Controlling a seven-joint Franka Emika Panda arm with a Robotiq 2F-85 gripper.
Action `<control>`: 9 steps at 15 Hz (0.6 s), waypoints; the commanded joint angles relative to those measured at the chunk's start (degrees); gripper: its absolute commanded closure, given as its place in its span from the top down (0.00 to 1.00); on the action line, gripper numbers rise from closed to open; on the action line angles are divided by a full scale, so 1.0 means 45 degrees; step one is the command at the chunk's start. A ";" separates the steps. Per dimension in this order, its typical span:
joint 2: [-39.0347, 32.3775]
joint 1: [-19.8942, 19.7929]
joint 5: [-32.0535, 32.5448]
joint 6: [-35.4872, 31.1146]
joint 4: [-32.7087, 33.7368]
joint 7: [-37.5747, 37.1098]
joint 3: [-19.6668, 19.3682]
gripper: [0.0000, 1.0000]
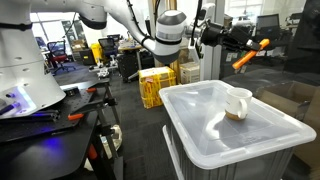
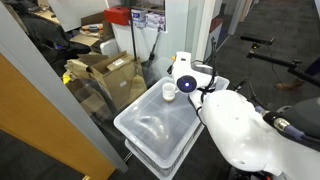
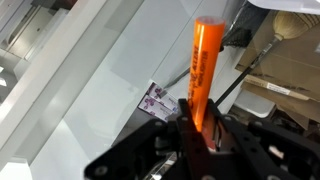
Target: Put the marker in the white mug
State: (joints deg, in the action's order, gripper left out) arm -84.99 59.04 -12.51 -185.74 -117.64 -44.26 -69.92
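Note:
My gripper [image 1: 238,48] is shut on the orange marker [image 1: 250,52] and holds it in the air above and beyond the white mug [image 1: 238,103]. The mug stands on the lid of the translucent grey bin [image 1: 205,135]. In the wrist view the marker [image 3: 201,70] sticks straight out from between my jaws [image 3: 198,128], its far end pointing up in the picture. In an exterior view the mug [image 2: 169,91] sits at the far corner of the bin lid [image 2: 155,125], and my gripper and the marker are hidden behind my arm [image 2: 240,125].
Yellow crates [image 1: 155,85] and cardboard boxes [image 2: 105,75] stand on the floor near the bin. A desk with tools [image 1: 40,110] lies at one side. Glass partitions [image 2: 60,110] stand close by. A small printed tag [image 3: 155,100] shows above and left of my jaws in the wrist view.

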 commanded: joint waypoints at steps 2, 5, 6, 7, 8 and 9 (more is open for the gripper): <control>0.0002 -0.0028 0.1999 -0.0130 0.0269 -0.2049 -0.0640 0.05; 0.0006 -0.0058 0.3379 0.0083 0.0665 -0.3521 -0.1043 0.05; 0.0007 -0.0080 0.3867 0.0101 0.0829 -0.4044 -0.1180 0.05; 0.0008 -0.0117 0.4362 0.0177 0.1034 -0.4587 -0.1284 0.05; 0.0008 -0.0154 0.4896 0.0239 0.1244 -0.5162 -0.1406 0.05; 0.0009 -0.0236 0.5392 0.0314 0.1510 -0.5760 -0.1449 0.05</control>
State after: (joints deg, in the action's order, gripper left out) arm -84.95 58.94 5.38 -185.66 -113.95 -63.20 -74.77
